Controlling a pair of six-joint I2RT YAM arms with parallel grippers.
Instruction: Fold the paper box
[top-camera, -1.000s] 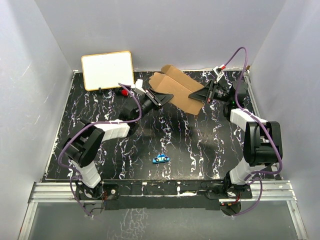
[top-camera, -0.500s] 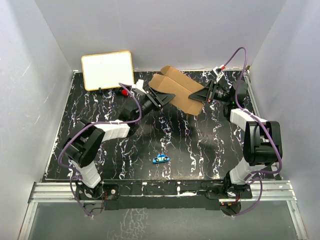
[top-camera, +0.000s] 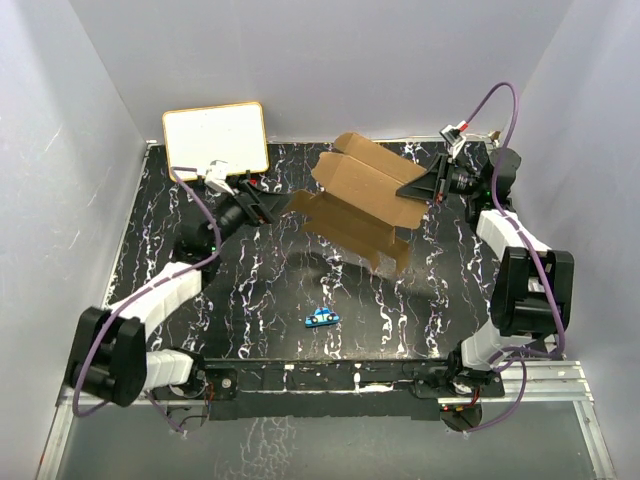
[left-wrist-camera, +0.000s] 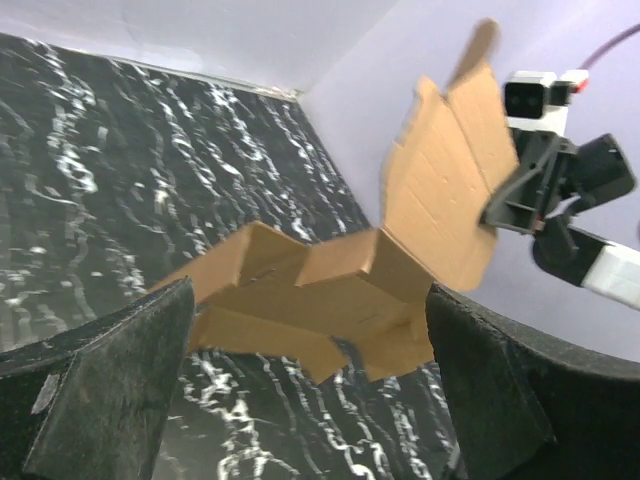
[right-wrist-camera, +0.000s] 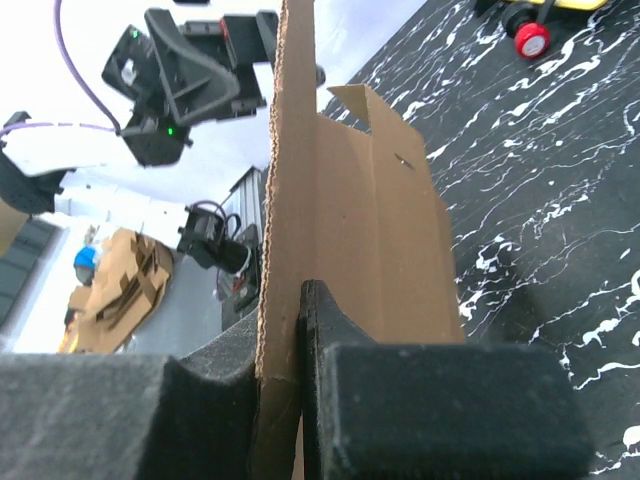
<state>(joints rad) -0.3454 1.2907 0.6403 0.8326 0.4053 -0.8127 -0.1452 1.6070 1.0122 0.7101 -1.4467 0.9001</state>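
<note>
The right end effector (right-wrist-camera: 285, 340) is clamping one edge of the paper box (right-wrist-camera: 365, 215) between its closed fingers; the right wrist view is showing this pinch plainly, while the top view is giving only contact at the sheet's right corner; the left end effector (left-wrist-camera: 310, 300) is gaping wide, its black fingers (left-wrist-camera: 110, 390) framing the half-unfolded cardboard without touching it; overhead, the paper box (top-camera: 360, 200) is hanging tilted above the far middle of the black marbled counter (top-camera: 250, 290); a small blue object (top-camera: 321, 318) is lying near the front; a white board (top-camera: 215, 140) is sitting at the back left.
</note>
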